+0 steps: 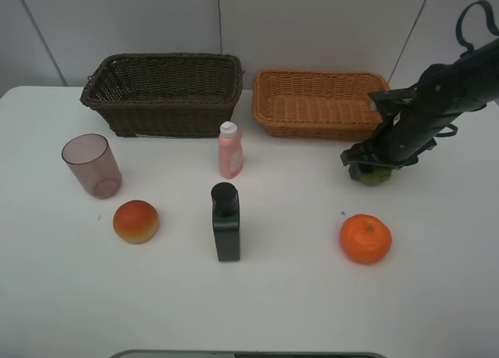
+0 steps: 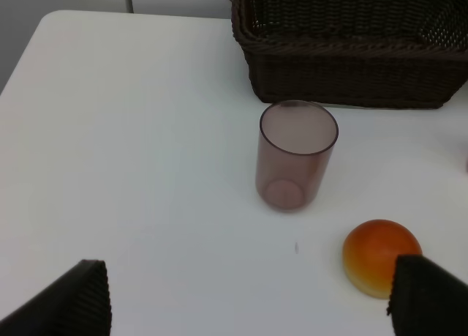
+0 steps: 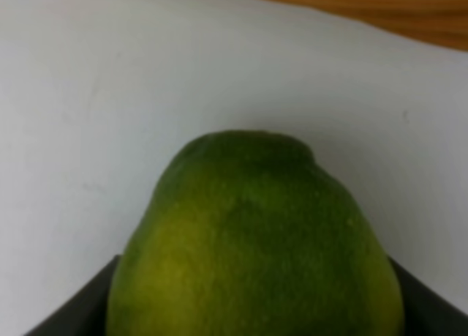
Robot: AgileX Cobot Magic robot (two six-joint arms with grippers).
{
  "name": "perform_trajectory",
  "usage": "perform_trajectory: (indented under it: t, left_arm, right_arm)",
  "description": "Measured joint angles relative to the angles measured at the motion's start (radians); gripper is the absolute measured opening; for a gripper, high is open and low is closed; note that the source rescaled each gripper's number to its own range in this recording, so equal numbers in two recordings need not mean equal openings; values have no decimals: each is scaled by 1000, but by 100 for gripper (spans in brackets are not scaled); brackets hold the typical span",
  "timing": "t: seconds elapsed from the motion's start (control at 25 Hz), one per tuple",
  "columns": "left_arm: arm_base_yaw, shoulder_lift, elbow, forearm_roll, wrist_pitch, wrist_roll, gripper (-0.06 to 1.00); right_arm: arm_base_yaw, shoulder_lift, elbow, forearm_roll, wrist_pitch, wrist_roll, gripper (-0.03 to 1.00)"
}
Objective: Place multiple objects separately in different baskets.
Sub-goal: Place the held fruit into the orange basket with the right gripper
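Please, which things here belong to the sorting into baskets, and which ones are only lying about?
Belong: round green lime; round orange; red-orange round fruit; small pink white-capped bottle; black rectangular bottle; translucent purple cup; dark brown wicker basket; light orange-tan wicker basket.
Only lying about: nothing that I can see; the white table only carries them.

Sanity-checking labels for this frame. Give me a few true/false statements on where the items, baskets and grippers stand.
1. The orange-tan basket holds nothing. True.
2. The purple cup lies on its side. False: it stands upright on the table.
3. The right gripper is down around the lime. True.
4. The left gripper grips the red-orange fruit. False: its jaws stand open and the fruit sits on the table.
5. The orange sits in the dark brown basket. False: it is on the table, in front of the orange-tan basket.
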State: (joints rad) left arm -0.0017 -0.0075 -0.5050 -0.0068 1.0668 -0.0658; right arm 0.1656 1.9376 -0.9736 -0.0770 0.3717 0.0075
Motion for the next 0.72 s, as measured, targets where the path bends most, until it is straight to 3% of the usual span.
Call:
perform_trajectory:
  t: [0.72]
  left_arm:
    - [0, 0, 0, 0, 0, 0, 98]
  right_arm:
    - [0, 0, 0, -27, -18, 0, 43]
